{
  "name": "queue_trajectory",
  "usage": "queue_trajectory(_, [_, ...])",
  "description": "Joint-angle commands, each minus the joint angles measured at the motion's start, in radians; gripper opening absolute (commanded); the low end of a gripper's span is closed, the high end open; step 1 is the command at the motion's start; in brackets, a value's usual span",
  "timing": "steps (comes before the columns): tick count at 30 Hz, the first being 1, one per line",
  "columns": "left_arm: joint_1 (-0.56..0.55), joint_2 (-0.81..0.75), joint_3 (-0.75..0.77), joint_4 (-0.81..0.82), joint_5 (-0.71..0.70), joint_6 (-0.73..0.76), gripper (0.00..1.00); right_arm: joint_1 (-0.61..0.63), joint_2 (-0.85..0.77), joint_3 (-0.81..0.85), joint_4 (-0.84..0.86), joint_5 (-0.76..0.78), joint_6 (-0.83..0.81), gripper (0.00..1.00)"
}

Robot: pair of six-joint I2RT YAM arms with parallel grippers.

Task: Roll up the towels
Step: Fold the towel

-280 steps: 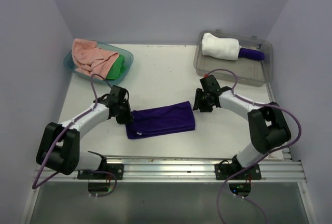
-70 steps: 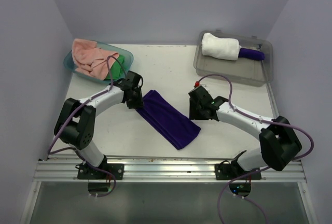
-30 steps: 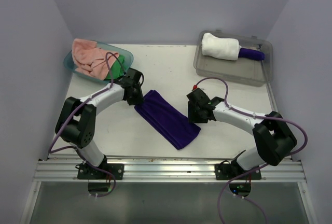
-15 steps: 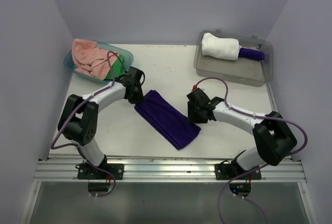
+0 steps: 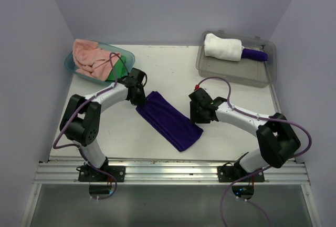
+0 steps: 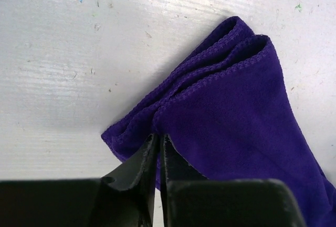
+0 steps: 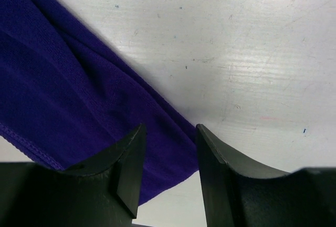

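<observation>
A folded purple towel (image 5: 169, 120) lies flat and diagonal on the white table, from upper left to lower right. My left gripper (image 5: 139, 96) sits at its upper-left end. In the left wrist view the left gripper (image 6: 158, 137) is shut, pinching the towel (image 6: 236, 106) at a puckered edge. My right gripper (image 5: 198, 112) is beside the towel's lower-right end. In the right wrist view the right gripper (image 7: 169, 132) is open, its jaws straddling the towel's edge (image 7: 63, 80) just above it.
A teal basket (image 5: 69, 60) at the back left holds a pink towel (image 5: 89, 53) and a green one (image 5: 121, 66). A clear bin (image 5: 231, 74) at the back right holds a white rolled towel (image 5: 222, 47) and a purple rolled one (image 5: 254, 54).
Since 9 s ago the towel has swung from lying crosswise to lying diagonal, dragged by my left gripper. In the last second the towel is still and both grippers have barely shifted.
</observation>
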Motion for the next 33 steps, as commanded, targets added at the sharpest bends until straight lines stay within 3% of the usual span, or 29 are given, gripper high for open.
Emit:
queue_trajectory(1, [0.001, 0.004, 0.02, 0.036, 0.018, 0.011, 0.07, -0.005, -0.023, 0.055, -0.021, 0.045, -0.019, 0.47])
queue_trajectory(2, [0.001, 0.004, 0.028, 0.031, 0.018, 0.011, 0.0, -0.005, -0.026, 0.058, -0.024, 0.048, -0.026, 0.47])
queue_trajectory(7, [0.006, -0.047, 0.051, -0.024, 0.052, 0.014, 0.0, -0.005, -0.052, 0.111, -0.064, 0.071, -0.075, 0.59])
queue_trajectory(19, [0.09, -0.114, 0.011, -0.071, 0.135, 0.058, 0.0, -0.005, -0.08, 0.194, -0.058, 0.04, -0.131, 0.62])
queue_trajectory(25, [0.094, -0.084, -0.015, -0.042, 0.109, 0.068, 0.0, -0.004, -0.035, 0.173, -0.015, -0.13, -0.188, 0.6])
queue_trajectory(31, [0.101, -0.002, -0.024, -0.025, 0.115, 0.084, 0.0, -0.004, -0.012, 0.156, -0.024, -0.142, -0.187, 0.56])
queue_trajectory(33, [0.101, -0.021, -0.029, -0.025, 0.115, 0.081, 0.09, 0.001, -0.009, 0.145, -0.015, -0.162, -0.178, 0.52])
